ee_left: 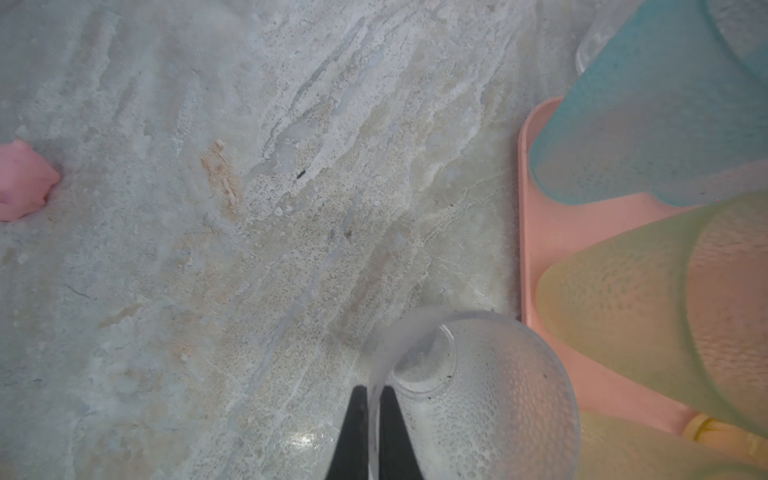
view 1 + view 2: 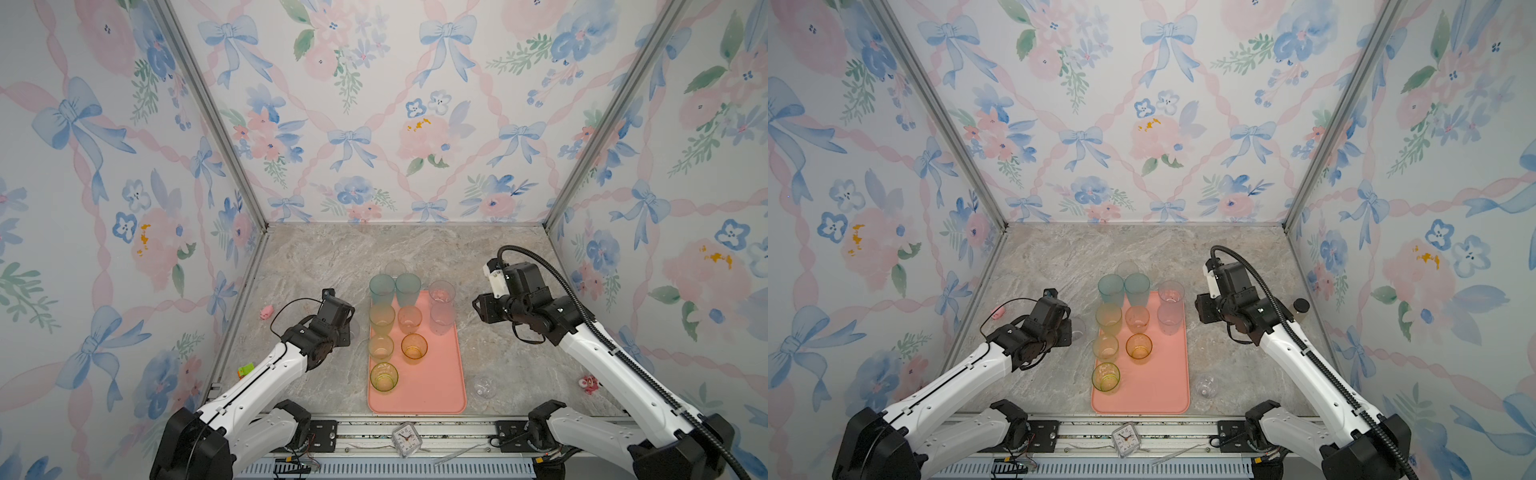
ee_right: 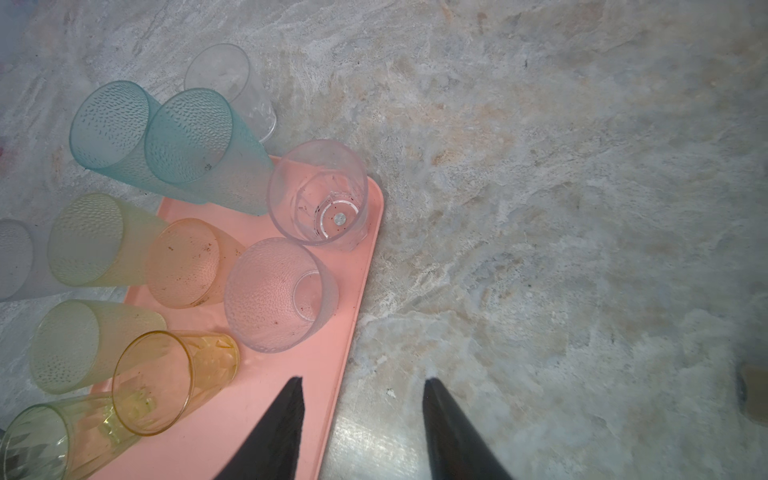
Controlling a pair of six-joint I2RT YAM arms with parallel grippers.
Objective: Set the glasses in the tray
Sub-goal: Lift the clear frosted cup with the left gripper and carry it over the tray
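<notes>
I have the left claw (image 1: 374, 432) closed on the rim wall of a clear frosted tumbler (image 1: 490, 399), 1 finger inside and 1 outside. That tumbler is upright just beside the tray (image 2: 440, 374), off its long side facing the left edge of the desk (image 2: 316, 257). In both top views the wrist hides most of it.

The right claw (image 3: 363, 380) is open with nothing between its jaws, hanging above the tray's opposite long rim.

The salmon-pink tray lies lengthwise mid-desk, its short end close to the front edge. I count 9 glasses (image 2: 414, 346) standing in it: 2 teal tumblers (image 2: 381, 289) at the far end, then yellow-green, peach, orange and clear ones. A plain clear glass (image 2: 395, 268) stands on the desk just behind the teal pair. A small rounded glass (image 2: 484, 386) sits on the desk beside the tray, toward the front right corner.
</notes>
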